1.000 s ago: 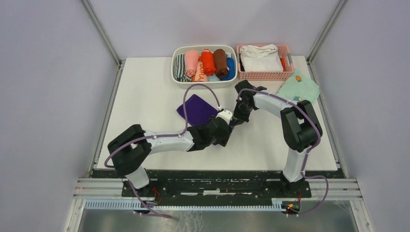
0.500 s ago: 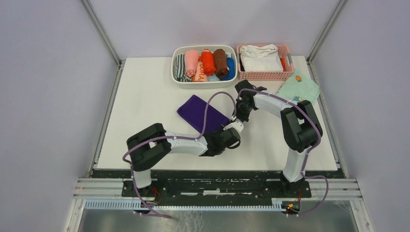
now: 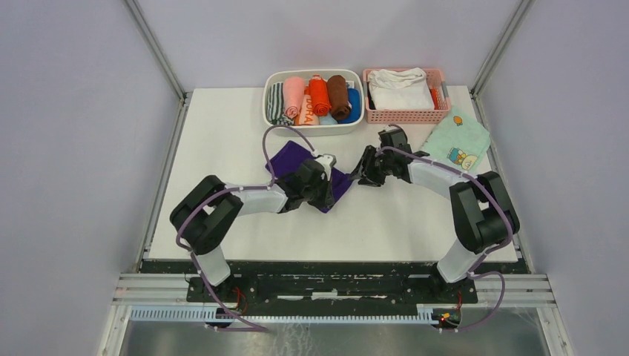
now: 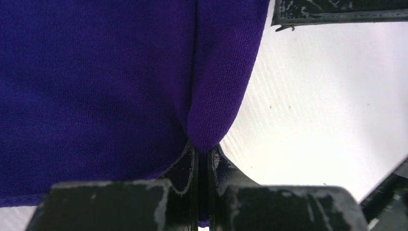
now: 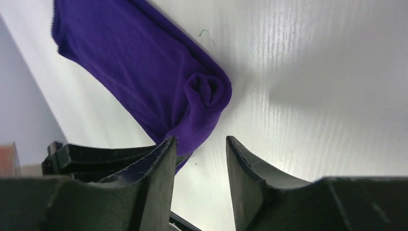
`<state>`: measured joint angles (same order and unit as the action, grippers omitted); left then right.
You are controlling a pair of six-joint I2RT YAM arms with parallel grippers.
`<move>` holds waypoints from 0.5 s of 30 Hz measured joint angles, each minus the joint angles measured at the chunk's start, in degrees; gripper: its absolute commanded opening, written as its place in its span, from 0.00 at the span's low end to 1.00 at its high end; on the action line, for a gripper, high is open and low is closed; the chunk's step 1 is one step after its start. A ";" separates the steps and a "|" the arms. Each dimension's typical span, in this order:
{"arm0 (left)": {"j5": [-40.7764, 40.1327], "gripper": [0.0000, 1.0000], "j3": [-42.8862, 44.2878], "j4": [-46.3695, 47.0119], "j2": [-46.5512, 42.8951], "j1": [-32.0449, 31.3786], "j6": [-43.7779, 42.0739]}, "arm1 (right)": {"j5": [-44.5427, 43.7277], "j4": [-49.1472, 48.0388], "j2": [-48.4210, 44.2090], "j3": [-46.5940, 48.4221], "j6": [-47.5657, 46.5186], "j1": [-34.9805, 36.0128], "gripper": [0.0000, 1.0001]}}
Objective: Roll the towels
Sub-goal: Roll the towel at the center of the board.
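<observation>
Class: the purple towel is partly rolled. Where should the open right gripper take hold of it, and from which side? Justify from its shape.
Probably best: take the purple towel by its rolled end, the right gripper coming from the right with its fingers straddling the coil. That bulge stands proud of the table, while the flat part lies flush. The left gripper is shut on the fold.

You get pale lettering on one orange cloth (image 3: 305, 118) in the white bin (image 3: 319, 130).
</observation>
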<state>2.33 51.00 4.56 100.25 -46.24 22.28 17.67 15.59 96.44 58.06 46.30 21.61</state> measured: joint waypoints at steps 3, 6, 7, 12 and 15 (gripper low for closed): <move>7.43 0.03 -2.75 4.81 -0.02 3.54 4.59 | 3.39 -8.59 -0.48 -4.98 1.62 -1.29 0.56; 14.21 0.03 -5.49 9.18 0.11 6.97 9.60 | 6.14 -15.76 -0.15 -9.27 3.52 -2.21 0.57; 16.46 0.03 -6.34 10.73 0.35 8.22 11.54 | 6.88 -18.01 0.20 -10.23 4.20 -2.32 0.57; 23.93 0.03 -8.74 16.46 2.19 12.04 19.28 | 10.21 -30.93 3.91 -14.12 8.63 -2.38 0.59; 27.04 0.03 -9.70 19.39 3.56 13.66 23.23 | 11.50 -36.87 6.67 -15.17 11.32 -2.38 0.60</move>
<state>29.36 41.30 23.94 103.81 -32.58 45.52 29.17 -21.28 103.11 42.89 57.63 19.22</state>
